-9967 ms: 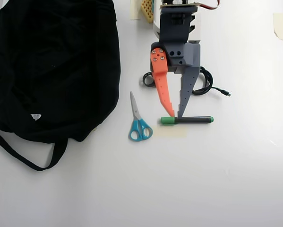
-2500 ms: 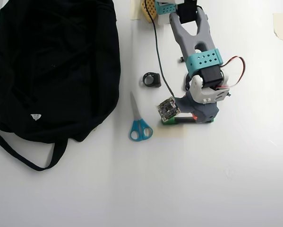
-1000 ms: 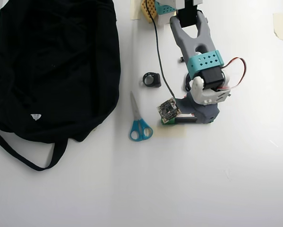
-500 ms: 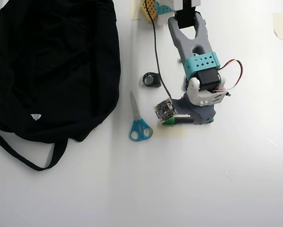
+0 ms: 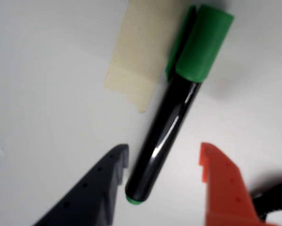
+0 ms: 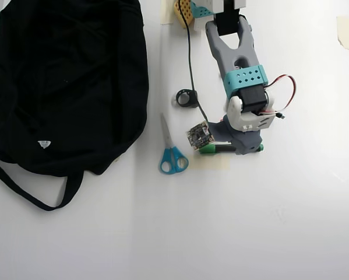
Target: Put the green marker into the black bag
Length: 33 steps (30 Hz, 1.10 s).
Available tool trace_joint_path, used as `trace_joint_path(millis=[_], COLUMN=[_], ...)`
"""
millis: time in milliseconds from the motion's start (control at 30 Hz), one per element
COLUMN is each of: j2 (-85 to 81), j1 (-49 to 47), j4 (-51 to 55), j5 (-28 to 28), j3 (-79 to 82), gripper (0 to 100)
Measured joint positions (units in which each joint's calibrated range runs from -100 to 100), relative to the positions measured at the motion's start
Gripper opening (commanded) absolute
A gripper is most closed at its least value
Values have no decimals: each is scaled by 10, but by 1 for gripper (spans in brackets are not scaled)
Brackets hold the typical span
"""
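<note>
Wrist view: the gripper (image 5: 162, 162) is spread open astride the marker (image 5: 171, 113), whose barrel runs diagonally from lower centre to the green cap upper right, crosswise between the fingers

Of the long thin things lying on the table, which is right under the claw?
The black-barrelled green-capped marker, lying between the open gripper's fingers; the blue-handled scissors lie apart, leftward.

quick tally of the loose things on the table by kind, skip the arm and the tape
Markers: 1, the green marker
Bags: 1, the black bag
Scissors: 1, the blue-handled scissors
Cables: 1, a coiled black cable
Other: 1, a small round black object
Total: 5
</note>
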Motion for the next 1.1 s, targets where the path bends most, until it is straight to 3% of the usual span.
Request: trace_joint_path(millis=[1100], j2=[37], j1=[6], j4=[0], j5=[0], j3=[-31], gripper=[21])
